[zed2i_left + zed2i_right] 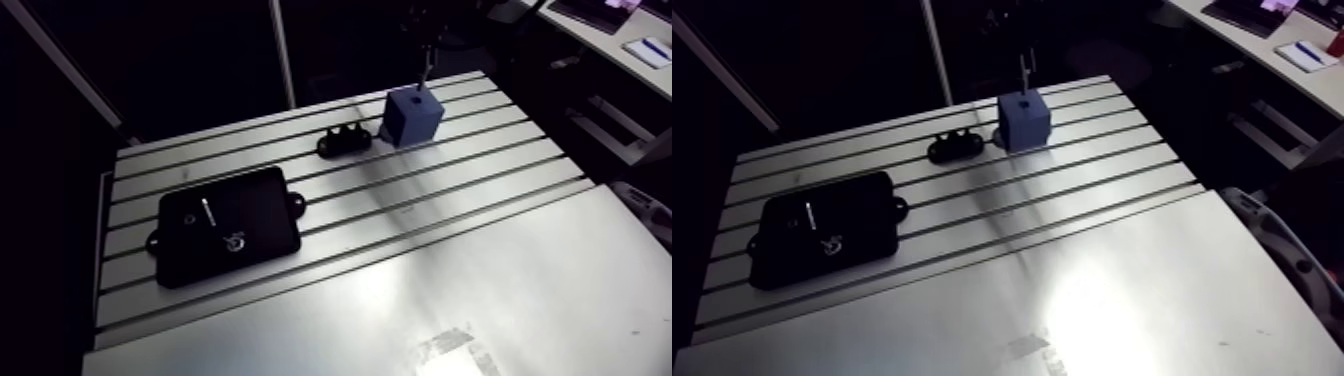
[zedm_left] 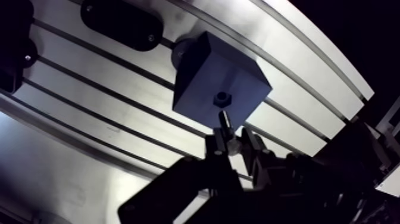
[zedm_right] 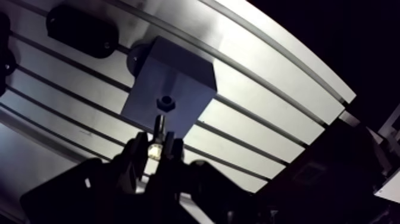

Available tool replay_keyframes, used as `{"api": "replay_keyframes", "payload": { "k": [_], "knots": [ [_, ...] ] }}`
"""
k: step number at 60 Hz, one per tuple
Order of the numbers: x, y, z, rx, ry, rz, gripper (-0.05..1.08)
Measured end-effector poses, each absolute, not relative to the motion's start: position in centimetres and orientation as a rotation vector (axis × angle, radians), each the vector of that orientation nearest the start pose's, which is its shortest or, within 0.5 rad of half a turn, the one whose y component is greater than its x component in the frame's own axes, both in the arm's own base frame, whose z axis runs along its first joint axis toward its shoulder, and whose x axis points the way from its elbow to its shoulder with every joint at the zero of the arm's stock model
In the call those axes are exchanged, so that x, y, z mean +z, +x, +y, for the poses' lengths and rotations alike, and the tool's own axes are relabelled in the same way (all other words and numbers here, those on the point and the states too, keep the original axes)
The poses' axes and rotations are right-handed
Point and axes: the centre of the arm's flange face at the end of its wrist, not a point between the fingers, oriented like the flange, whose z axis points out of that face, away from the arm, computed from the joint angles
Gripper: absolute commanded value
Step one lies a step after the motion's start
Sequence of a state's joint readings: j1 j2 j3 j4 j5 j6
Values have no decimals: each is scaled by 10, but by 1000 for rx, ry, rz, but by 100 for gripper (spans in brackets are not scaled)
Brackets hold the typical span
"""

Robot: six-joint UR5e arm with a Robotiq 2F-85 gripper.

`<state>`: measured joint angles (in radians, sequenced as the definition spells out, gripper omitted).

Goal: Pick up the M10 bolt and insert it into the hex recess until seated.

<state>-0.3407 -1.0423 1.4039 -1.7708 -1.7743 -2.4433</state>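
A blue block (image 1: 413, 115) stands at the far side of the slotted table (image 1: 420, 230), with a dark hex recess (image 2: 222, 97) in its top face. In the wrist view my gripper (image 3: 155, 146) is just above the block, shut on the M10 bolt (image 3: 158, 132). The bolt's shank points from between the fingers toward the recess. Its far end is still short of the recess. In the arm view the bolt (image 1: 428, 75) shows as a thin rod standing upright over the block, with the gripper dark above it.
A black oval fixture (image 1: 344, 140) lies just left of the block. A black flat tray (image 1: 228, 225) with mounting ears sits at the table's left, holding a small pin (image 1: 207, 213) and a ring (image 1: 235, 241). A smooth plate (image 1: 480, 300) covers the near table.
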Motion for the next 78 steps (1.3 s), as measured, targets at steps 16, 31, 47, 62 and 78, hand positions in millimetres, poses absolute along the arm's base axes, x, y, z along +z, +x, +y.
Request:
{"api": "replay_keyframes", "payload": {
  "k": [16, 31, 47, 62, 78],
  "knots": [
    [275, -665, 116, 108, -783, 2783, 73],
    [272, -666, 116, 110, -783, 2785, 74],
    [268, -668, 117, 110, -783, 2784, 73],
    [264, -669, 117, 106, -782, 2781, 73],
    [260, -668, 116, 100, -782, 2775, 73]
  ]
}}
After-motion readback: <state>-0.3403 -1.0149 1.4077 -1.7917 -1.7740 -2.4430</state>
